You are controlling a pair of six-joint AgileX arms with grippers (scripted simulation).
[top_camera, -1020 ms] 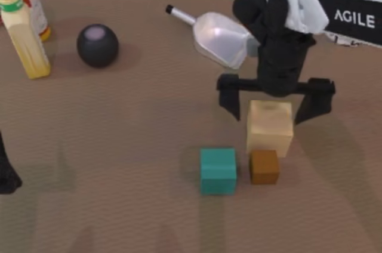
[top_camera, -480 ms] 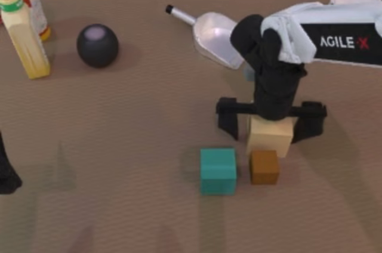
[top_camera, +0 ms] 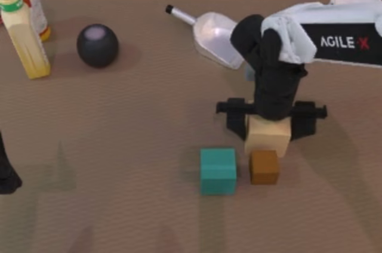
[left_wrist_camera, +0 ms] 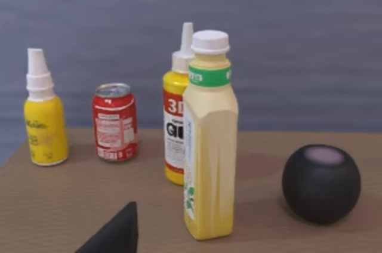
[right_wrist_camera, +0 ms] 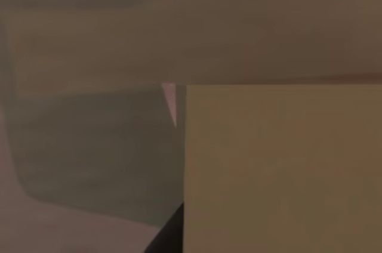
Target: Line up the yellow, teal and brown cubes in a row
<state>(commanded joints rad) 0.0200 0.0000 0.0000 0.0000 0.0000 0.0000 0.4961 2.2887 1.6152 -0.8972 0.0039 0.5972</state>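
Note:
The yellow cube (top_camera: 268, 136) stands right of the table's middle, with the brown cube (top_camera: 264, 167) touching its near side. The teal cube (top_camera: 218, 171) sits just left of the brown one, a small gap between them. My right gripper (top_camera: 270, 123) is lowered over the yellow cube, and its two black fingers press against the cube's left and right faces. In the right wrist view the yellow cube (right_wrist_camera: 280, 169) fills the lower right of the picture. My left gripper (top_camera: 6, 178) is parked at the table's left edge; one dark fingertip (left_wrist_camera: 119, 232) shows in the left wrist view, holding nothing.
A silver scoop (top_camera: 215, 35) lies behind the right arm. A black ball (top_camera: 97, 45) rests at the back left beside two yellow squeeze bottles (top_camera: 24, 32). A red can (left_wrist_camera: 114, 122) and a small yellow bottle (left_wrist_camera: 45, 125) stand farther back.
My right gripper came down over the yellow cube and its fingers drew in from wide apart to the cube's sides. The cubes have not shifted, and the left arm has stayed still.

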